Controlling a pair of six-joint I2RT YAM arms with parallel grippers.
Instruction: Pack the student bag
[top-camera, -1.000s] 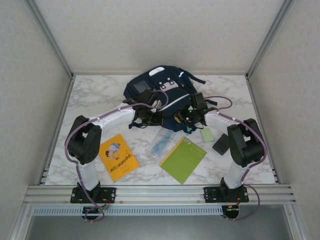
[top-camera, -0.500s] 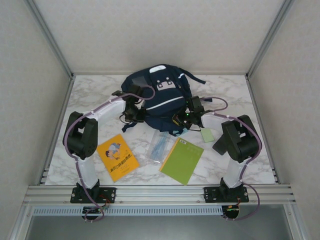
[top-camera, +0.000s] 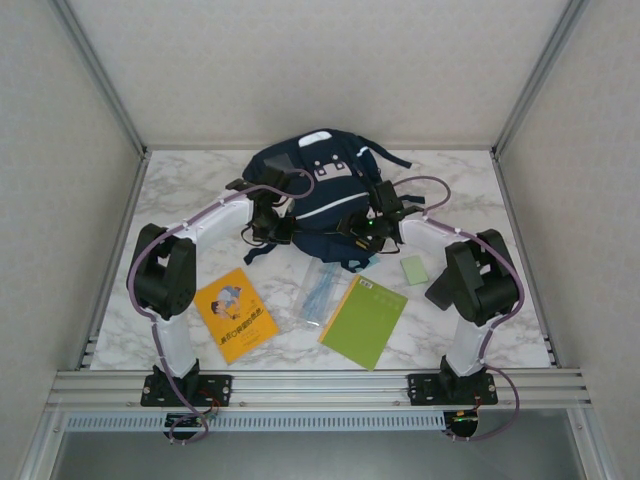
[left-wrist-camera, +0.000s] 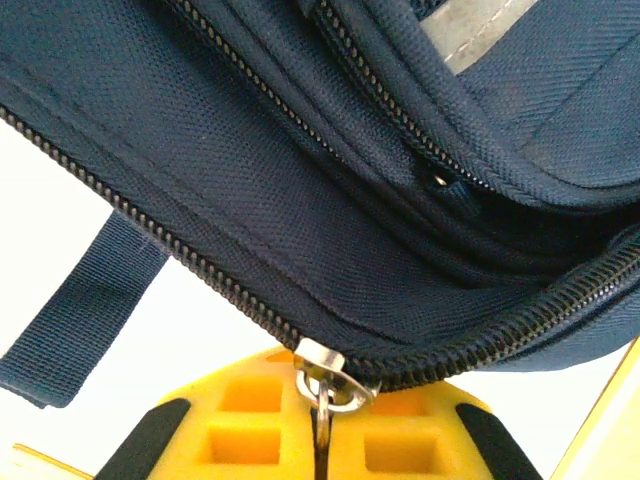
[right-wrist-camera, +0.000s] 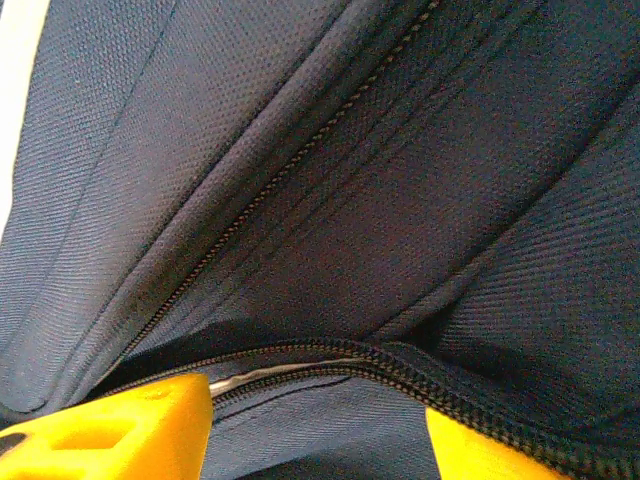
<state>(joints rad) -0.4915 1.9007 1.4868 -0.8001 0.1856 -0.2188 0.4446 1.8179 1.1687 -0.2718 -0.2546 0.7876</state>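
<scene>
The left gripper (top-camera: 270, 225) was found pressed together on a metal zipper pull (left-wrist-camera: 325, 378). In the left wrist view the pull was pinched between the yellow fingers (left-wrist-camera: 250, 440) at the lower edge of the student bag (left-wrist-camera: 300, 200). The left arm was observed rising from its base, bent at the elbow over the left of the marble table (top-camera: 180, 190), its forearm reaching inward to the bag's left side.

The student bag (top-camera: 318, 190) was located at the far middle of the table, between the two grippers.

The right gripper (top-camera: 362, 228) was placed against the bag's right side. In the right wrist view its fingers (right-wrist-camera: 130, 435) were seen spread apart, with the bag's fabric (right-wrist-camera: 350, 200) and a zip line lying across the gap. The right arm was bent in mirror fashion.

Counted: two arms, one bag. On the near table, left to right, one yellow booklet (top-camera: 236, 313), one clear pouch (top-camera: 321, 290), one green notebook (top-camera: 365, 320) and one pale green pad (top-camera: 414, 269) were recorded.
</scene>
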